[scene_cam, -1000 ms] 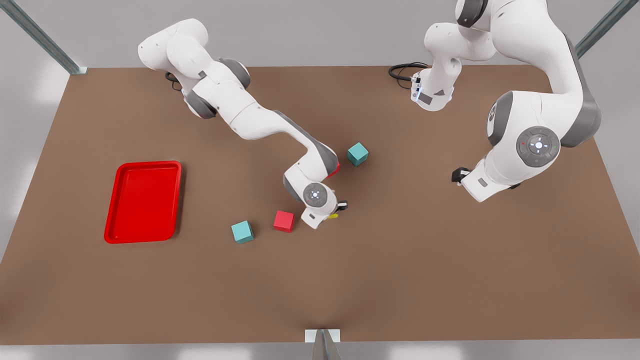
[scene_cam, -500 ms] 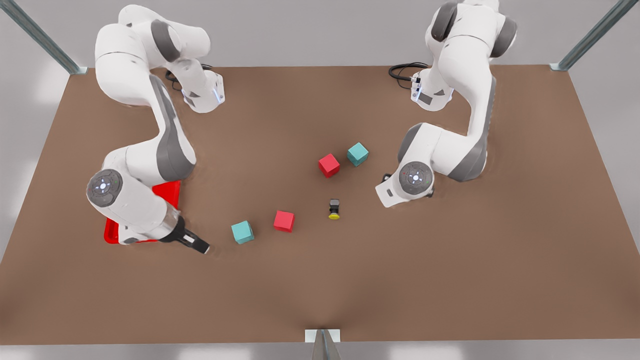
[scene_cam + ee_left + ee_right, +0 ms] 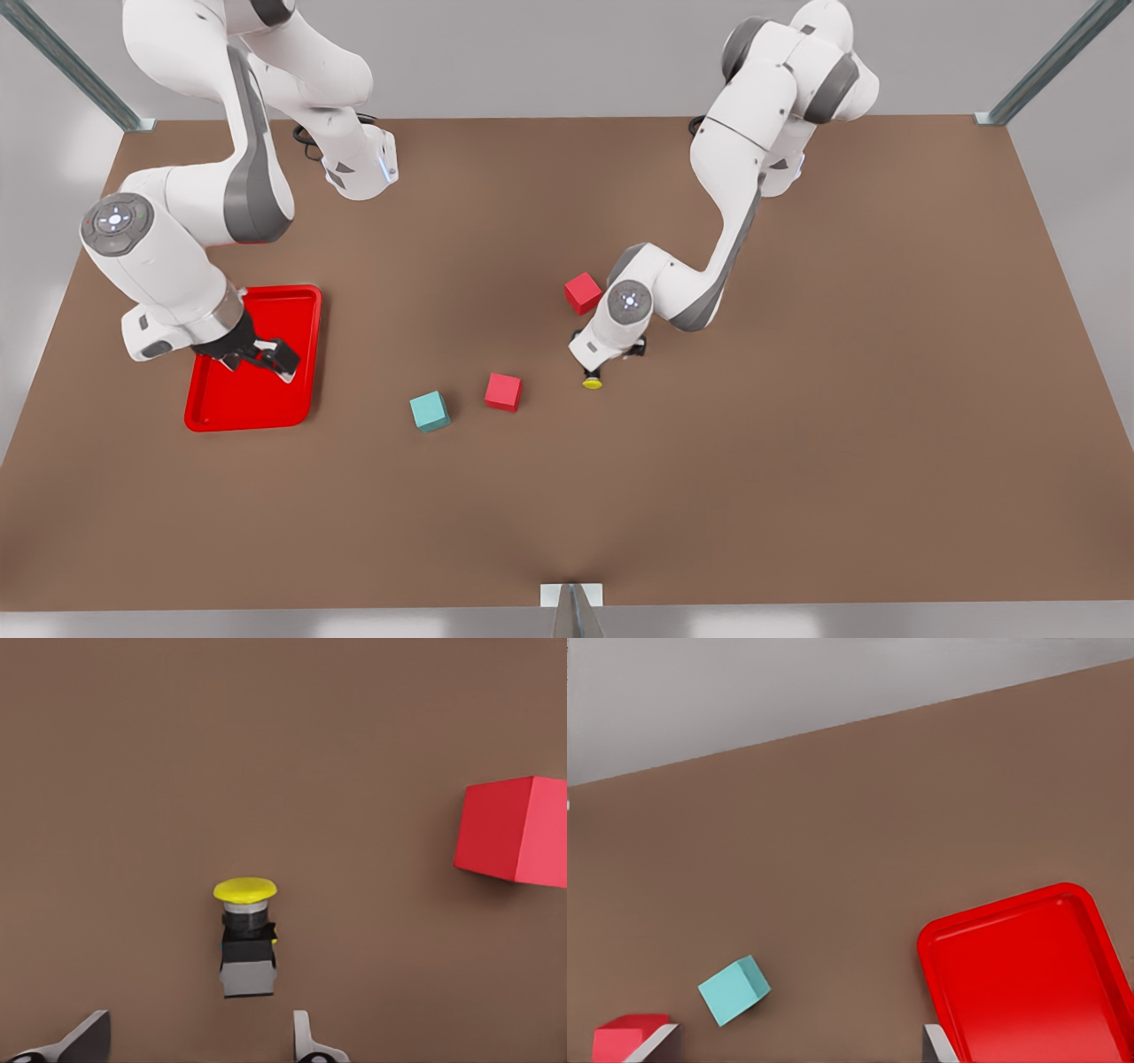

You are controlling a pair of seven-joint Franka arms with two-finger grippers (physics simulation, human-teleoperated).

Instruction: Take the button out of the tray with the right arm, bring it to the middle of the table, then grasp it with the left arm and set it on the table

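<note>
My left gripper (image 3: 601, 357) hangs low over the middle of the table (image 3: 797, 443), right above the button (image 3: 592, 382). In the left wrist view its two fingertips (image 3: 84, 1041) stand wide apart with brown tabletop between them, and the button (image 3: 245, 935) lies just ahead of that gap, not touched by either tip. So this tool is released and holds nothing. The button lies on its side on the bare table, its yellow cap pointing toward the near edge and its dark stub back toward my gripper.

My right gripper (image 3: 266, 356) hovers over the tray (image 3: 301, 306), which sits near the table's edge on the front view's left. Its black fingers are spread, with red tray floor showing between them, and nothing is in its grasp. In the right wrist view the tray (image 3: 1028, 983) shows a bare glossy floor inside its low rim.

A red cube (image 3: 582, 292) sits just beside my left arm's wrist, on the far side of the button. A second red cube (image 3: 503, 391) lies near the button toward the tray, and a teal cube (image 3: 430, 411) lies just beyond it, between that cube and the tray. All three rest flat on the table, apart from each other and from the button. The left wrist view shows one red cube (image 3: 514, 828) well to the side of the button.
</note>
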